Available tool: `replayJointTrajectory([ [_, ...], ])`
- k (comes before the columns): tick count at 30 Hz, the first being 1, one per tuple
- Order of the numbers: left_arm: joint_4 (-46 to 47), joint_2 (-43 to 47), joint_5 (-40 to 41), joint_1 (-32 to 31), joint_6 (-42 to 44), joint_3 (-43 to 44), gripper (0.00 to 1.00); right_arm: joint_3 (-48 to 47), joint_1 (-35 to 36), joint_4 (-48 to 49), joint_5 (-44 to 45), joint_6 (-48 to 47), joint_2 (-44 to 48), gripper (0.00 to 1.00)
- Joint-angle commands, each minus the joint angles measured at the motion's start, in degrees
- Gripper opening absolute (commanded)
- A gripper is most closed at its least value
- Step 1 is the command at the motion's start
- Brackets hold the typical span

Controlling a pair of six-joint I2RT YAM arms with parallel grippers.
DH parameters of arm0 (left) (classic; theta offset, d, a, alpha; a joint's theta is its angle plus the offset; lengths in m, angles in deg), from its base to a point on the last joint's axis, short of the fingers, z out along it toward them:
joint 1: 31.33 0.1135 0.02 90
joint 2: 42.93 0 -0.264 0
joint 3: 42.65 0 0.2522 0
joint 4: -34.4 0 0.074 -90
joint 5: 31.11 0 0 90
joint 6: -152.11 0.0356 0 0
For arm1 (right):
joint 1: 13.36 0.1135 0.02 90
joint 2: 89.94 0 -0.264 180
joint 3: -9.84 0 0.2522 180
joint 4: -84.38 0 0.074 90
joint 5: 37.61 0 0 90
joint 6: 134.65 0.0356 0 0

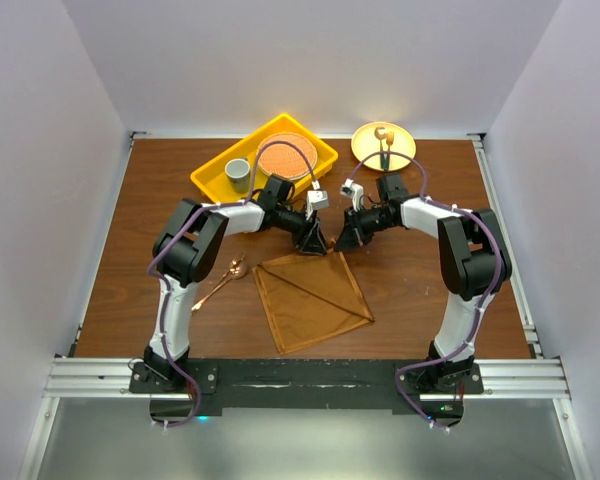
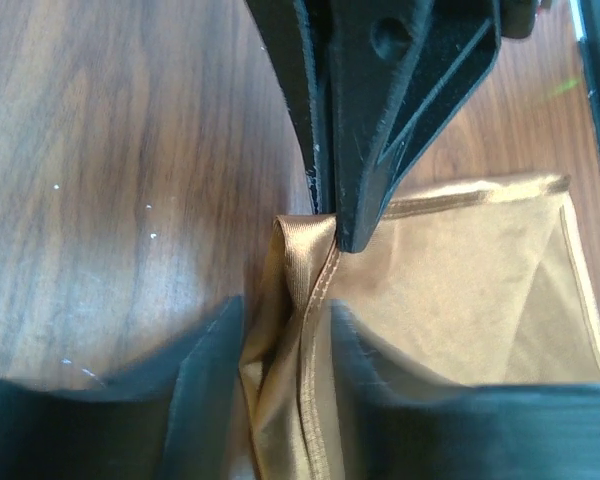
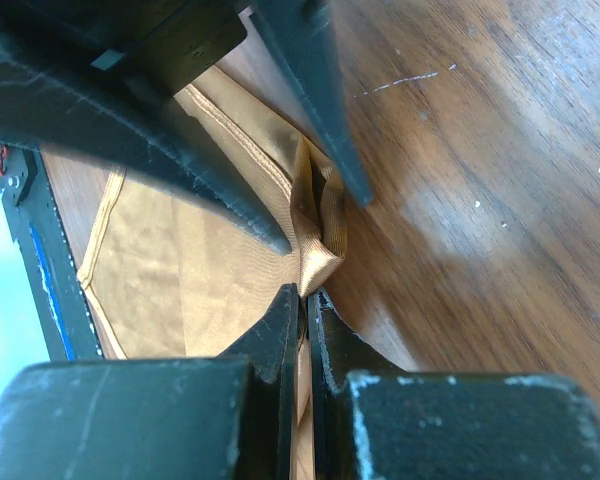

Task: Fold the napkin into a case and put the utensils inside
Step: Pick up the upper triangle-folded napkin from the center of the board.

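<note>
On the left of the wooden table (image 1: 110, 260), the copper spoon (image 1: 218, 283) lies with a copper fork, near the cloth's left corner but not touching it. Up and left of centre sits a yellow tray (image 1: 212, 182). The napkin (image 1: 315, 300) lies flat mid-frame with a diagonal crease across it. At its upper corner the left gripper (image 1: 313, 243) has its fingers open around a bunched fold of the cloth. Just beside it, the right gripper (image 1: 348, 240) is pinched tight on that same corner. A yellow plate (image 1: 365, 142) sits at the upper right.
</note>
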State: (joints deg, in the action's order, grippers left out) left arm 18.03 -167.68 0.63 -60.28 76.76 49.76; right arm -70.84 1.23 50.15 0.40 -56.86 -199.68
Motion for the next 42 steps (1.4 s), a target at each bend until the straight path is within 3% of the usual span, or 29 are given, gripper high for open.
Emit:
replayJointTrajectory([
  [1,1.47,-0.41,-1.77,0.03,0.73,1.50,0.57,0.29,0.18,1.05,-1.45,-2.91,3.12,0.00],
  [3,1.65,-0.58,-1.68,0.03,0.55,1.59,0.66,0.47,0.09,0.43,-1.80,-3.96,3.30,0.00],
  [4,1.73,-0.67,-1.51,0.03,0.46,1.50,0.76,0.47,0.18,0.34,-1.89,-4.31,3.47,0.00],
  [9,4.63,-0.85,-0.45,-0.14,0.11,1.50,0.92,1.00,0.18,-0.10,-2.59,-5.37,4.44,0.00],
  [12,4.90,-1.28,-1.15,-0.32,0.11,1.94,0.93,1.17,0.09,-0.19,-2.86,-5.63,4.62,0.00],
  [21,0.70,-2.43,-3.09,-0.85,2.48,2.91,0.76,1.26,0.09,-0.36,-3.12,-6.42,5.58,0.00],
  [24,-2.73,-2.17,-4.05,-0.93,5.46,3.09,0.65,1.35,0.18,-0.45,-2.77,-6.51,5.67,0.00],
  [30,-3.10,-1.20,-4.41,-0.85,7.14,2.03,0.30,1.52,0.18,-0.53,-1.45,-6.86,5.58,0.00],
  [34,-2.22,-0.76,-4.23,-0.93,7.05,1.86,0.18,0.74,0.18,-1.85,-0.14,-7.83,5.41,0.45],
  [38,-0.74,-0.06,-3.97,-0.93,6.97,1.16,0.11,0.12,0.00,-1.94,2.15,-7.92,4.88,0.78],
  [42,-0.29,0.65,-3.97,-0.85,7.23,0.71,0.09,-2.43,-0.35,-4.04,3.12,-8.79,2.78,0.85],
])
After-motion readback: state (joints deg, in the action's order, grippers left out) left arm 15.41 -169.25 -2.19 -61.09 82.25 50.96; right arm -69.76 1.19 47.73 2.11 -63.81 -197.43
